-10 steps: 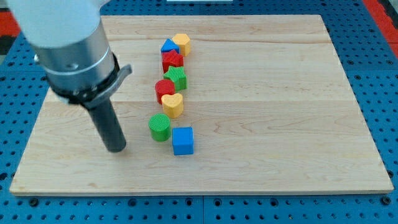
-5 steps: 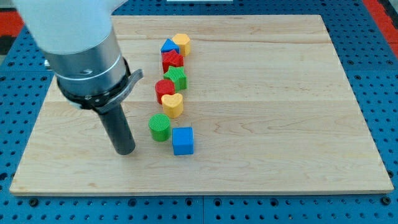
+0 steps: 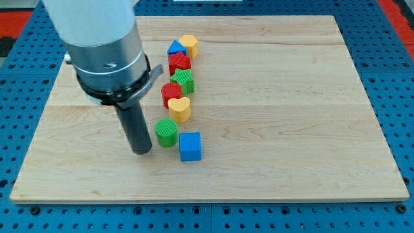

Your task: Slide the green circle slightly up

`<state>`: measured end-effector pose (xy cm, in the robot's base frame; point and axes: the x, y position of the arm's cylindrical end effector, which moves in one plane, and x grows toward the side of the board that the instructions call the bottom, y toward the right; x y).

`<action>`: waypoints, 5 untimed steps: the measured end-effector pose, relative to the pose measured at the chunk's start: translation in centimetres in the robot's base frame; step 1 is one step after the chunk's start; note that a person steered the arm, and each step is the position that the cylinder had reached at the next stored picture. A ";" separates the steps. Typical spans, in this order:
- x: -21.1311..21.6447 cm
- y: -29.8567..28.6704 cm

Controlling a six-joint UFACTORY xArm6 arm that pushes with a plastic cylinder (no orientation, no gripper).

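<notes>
Eight blocks; my tip [image 3: 141, 151] beside the green circle [image 3: 166, 132].

Tabletop [image 3: 291, 97]: pale wooden board on a blue perforated base
My tip [image 3: 141, 152]: resting on the board just to the view's left of the green circle [image 3: 166, 132], slightly lower, a narrow gap between them
Blue cube [image 3: 190, 146]: just right of and below the green circle
Column above: yellow heart [image 3: 180, 109], red block [image 3: 170, 92], second green block [image 3: 184, 81], red star [image 3: 178, 63], blue triangle [image 3: 175, 48], yellow block [image 3: 189, 44], packed close together, running toward the view's top
</notes>
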<state>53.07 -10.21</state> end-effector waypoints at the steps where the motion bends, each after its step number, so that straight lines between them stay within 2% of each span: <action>1: -0.1 2.5; 5: -1.4 3.0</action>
